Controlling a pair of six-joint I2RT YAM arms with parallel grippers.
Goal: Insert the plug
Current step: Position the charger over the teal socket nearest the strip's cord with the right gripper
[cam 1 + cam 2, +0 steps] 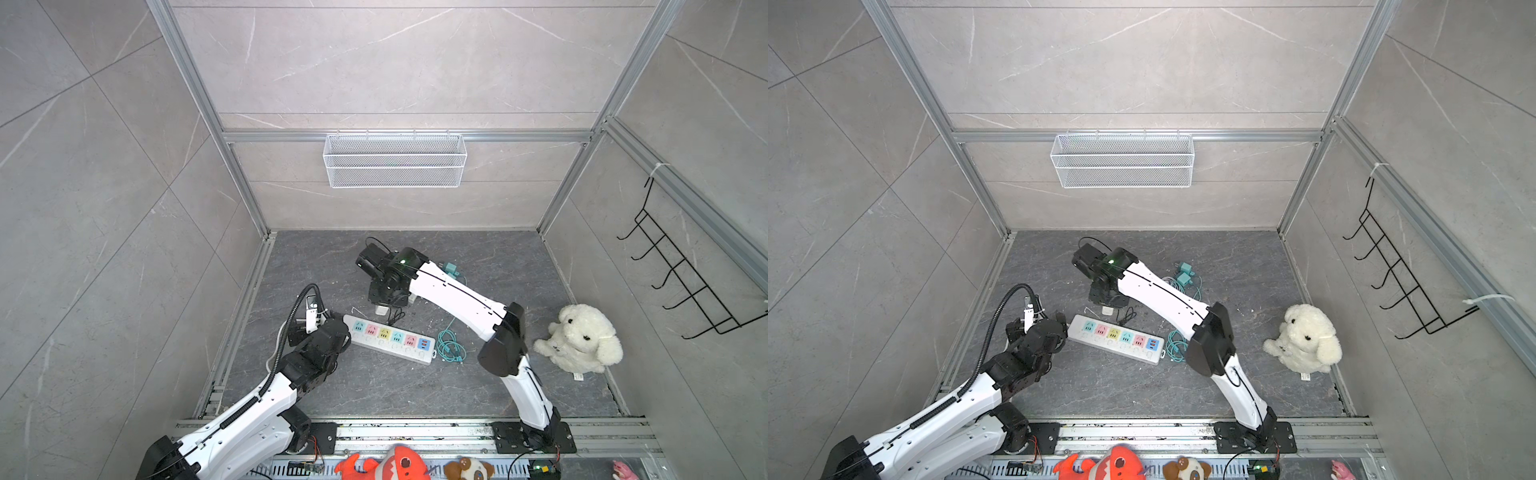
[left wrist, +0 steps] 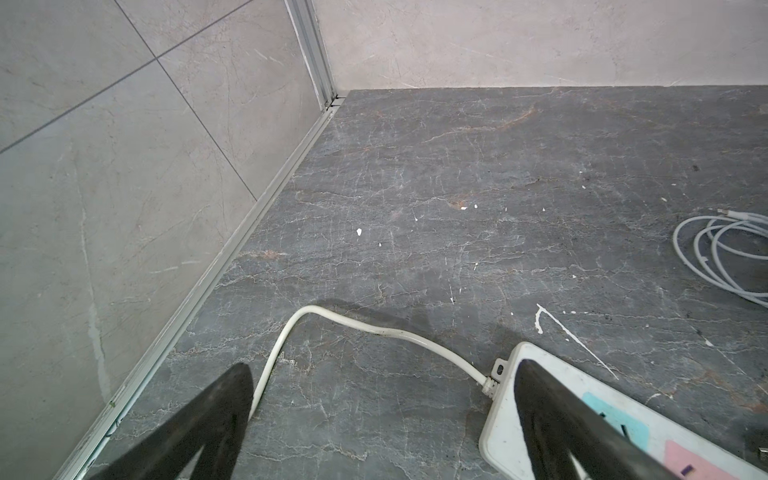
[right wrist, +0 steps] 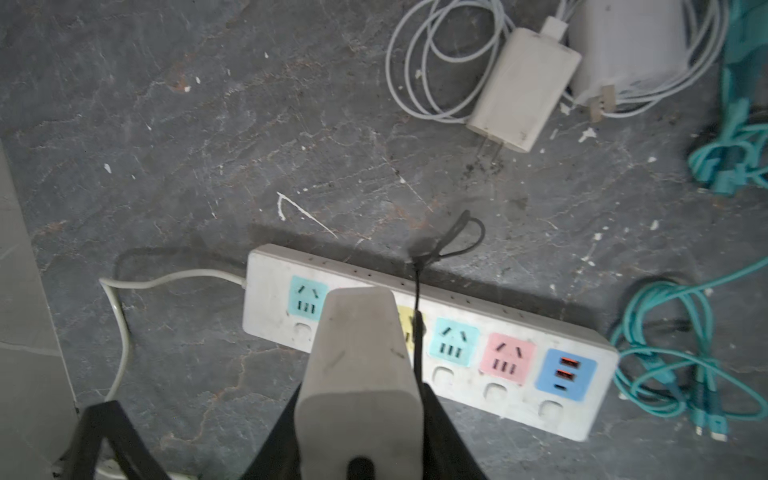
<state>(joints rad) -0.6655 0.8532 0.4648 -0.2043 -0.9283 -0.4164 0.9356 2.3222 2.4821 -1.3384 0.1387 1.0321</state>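
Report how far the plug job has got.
Done: the right pincer is shut on the white charger plug. In hand: it holds the plug over the power strip, near the yellow socket; the open left pincer sits at the strip's cord end. Left: prongs into a socket, then release.

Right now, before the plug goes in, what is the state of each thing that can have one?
power strip, lying flat, no plug in its sockets.
plug, not inserted.
right gripper, shut on the plug.
left gripper, open, at the power strip's cord end.
white charger, lying loose, unplugged.
teal cable, bundled, loose.
wire basket, empty.
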